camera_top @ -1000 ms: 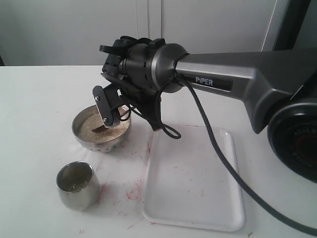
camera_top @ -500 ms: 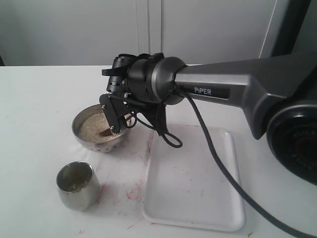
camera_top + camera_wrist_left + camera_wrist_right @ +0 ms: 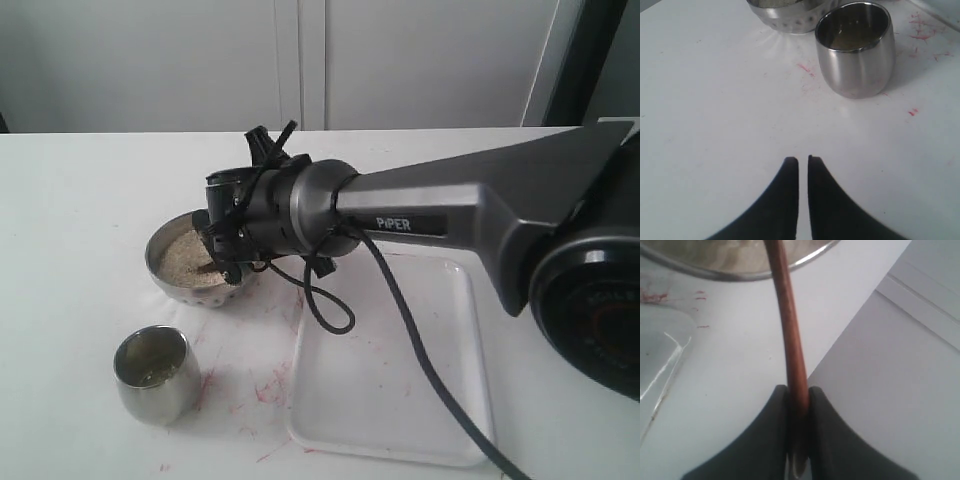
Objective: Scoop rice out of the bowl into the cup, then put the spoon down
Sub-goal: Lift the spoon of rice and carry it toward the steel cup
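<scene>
The steel bowl [image 3: 178, 285] holds pale rice [image 3: 182, 254] at the left of the table. My right gripper [image 3: 226, 252] hangs over the bowl's right side, shut on the handle of the brown wooden spoon [image 3: 788, 325]. The spoon's scoop [image 3: 210, 268] dips into the rice. In the right wrist view the handle runs from the right gripper [image 3: 798, 390] up to the bowl's rim [image 3: 715, 274]. The small steel cup [image 3: 152, 375] stands in front of the bowl, apart from it. My left gripper [image 3: 803, 160] is shut on nothing, low over the table short of the cup [image 3: 857, 50].
A white tray [image 3: 400, 400] lies right of the bowl and cup, under the right arm and its hanging cable [image 3: 330, 310]. Red smears [image 3: 265, 390] mark the table between cup and tray. The left arm does not show in the exterior view.
The right wrist has rolled over the bowl's right side. Cup, bowl and tray have not moved.
</scene>
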`<state>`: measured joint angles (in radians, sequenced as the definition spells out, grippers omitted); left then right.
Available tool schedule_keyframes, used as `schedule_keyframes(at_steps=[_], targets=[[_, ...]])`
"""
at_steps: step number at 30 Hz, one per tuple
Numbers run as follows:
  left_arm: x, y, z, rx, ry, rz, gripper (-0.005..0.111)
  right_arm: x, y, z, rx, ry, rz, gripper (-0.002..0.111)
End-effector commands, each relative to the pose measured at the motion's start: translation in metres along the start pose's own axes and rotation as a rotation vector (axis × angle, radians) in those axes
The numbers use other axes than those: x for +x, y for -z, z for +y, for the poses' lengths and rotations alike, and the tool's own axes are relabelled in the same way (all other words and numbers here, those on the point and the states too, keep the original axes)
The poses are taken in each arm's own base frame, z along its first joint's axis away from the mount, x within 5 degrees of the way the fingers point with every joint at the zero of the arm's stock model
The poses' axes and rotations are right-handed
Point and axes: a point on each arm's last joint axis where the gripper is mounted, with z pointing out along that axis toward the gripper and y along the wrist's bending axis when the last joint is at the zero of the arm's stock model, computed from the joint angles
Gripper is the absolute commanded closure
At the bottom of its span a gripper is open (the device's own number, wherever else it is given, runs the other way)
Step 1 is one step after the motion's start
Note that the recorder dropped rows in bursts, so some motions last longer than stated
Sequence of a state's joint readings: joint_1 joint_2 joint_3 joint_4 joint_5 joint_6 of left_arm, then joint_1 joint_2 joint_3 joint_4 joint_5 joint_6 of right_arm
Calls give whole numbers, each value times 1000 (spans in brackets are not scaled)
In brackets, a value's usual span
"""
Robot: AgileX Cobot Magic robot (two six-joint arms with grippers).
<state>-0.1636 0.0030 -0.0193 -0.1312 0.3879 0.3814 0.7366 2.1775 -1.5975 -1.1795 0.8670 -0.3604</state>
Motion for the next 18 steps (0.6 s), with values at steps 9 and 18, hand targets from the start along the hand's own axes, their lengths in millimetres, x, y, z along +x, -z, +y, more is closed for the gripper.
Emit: schedule_keyframes(at_steps=[9, 18], targets=[[4, -1, -2, 18, 7, 24, 92, -8, -3, 32, 146, -86, 34, 108], [4, -1, -2, 18, 7, 24, 92, -23, 12, 29, 237, -65, 1, 108]])
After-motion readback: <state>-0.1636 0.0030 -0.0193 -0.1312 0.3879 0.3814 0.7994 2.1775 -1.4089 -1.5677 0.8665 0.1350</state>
